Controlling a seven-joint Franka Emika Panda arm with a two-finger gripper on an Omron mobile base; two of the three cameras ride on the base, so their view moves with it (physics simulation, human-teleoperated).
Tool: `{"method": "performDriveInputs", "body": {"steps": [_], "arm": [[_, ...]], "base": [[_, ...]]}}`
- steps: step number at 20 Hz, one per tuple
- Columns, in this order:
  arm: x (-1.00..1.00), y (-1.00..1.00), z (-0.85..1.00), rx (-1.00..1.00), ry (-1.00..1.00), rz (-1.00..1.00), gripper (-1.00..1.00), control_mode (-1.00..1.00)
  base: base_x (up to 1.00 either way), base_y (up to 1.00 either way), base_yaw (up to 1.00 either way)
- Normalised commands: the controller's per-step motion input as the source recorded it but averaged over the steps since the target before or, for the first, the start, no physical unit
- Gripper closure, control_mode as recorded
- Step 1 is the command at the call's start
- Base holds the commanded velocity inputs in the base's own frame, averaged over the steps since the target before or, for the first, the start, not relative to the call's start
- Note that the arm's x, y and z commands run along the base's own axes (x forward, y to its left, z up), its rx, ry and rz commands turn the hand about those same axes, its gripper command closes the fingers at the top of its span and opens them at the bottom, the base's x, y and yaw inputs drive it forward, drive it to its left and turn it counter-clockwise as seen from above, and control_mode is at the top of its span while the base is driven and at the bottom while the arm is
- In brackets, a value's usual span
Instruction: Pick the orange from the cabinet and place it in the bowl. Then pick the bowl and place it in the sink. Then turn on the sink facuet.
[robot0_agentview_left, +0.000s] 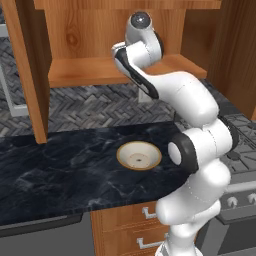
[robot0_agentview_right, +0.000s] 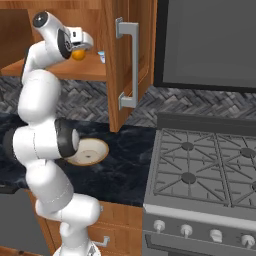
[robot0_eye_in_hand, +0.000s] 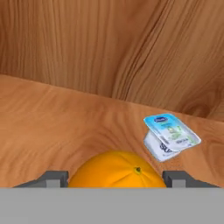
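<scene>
The orange (robot0_eye_in_hand: 116, 168) is held up off the cabinet shelf (robot0_eye_in_hand: 52, 118), pressed between my two fingertips. My gripper (robot0_eye_in_hand: 114, 178) is shut on the orange, one dark tip tight against each side. From the right base view, the orange (robot0_agentview_right: 78, 54) hangs just under the hand, and the gripper (robot0_agentview_right: 80, 50) reaches into the wooden cabinet (robot0_agentview_right: 75, 70). The bowl (robot0_agentview_left: 139, 155) stands empty on the black counter below, tan rim and cream inside, partly behind my arm in the right base view (robot0_agentview_right: 92, 151). The sink and the sink faucet are out of view.
A small white cup with a pale-blue lid (robot0_eye_in_hand: 170, 136) lies tilted on the shelf just right of the orange. The open cabinet door (robot0_agentview_right: 131, 60) with a silver handle hangs to the right. A stove (robot0_agentview_right: 200, 170) adjoins the dark marble counter (robot0_agentview_left: 60, 170).
</scene>
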Motion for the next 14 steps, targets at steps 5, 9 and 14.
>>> {"method": "performDriveInputs", "body": {"steps": [5,9,14], "arm": [[-1.00,0.00,-0.24,0.03,-0.05,0.00,1.00,-1.00],[-1.00,0.00,-0.24,0.10,0.03,0.00,1.00,-1.00],[-1.00,-0.07,-0.09,0.19,0.13,0.00,1.00,-1.00]], "base": [[0.00,0.00,0.00],[0.00,0.00,0.00],[0.00,0.00,0.00]]}}
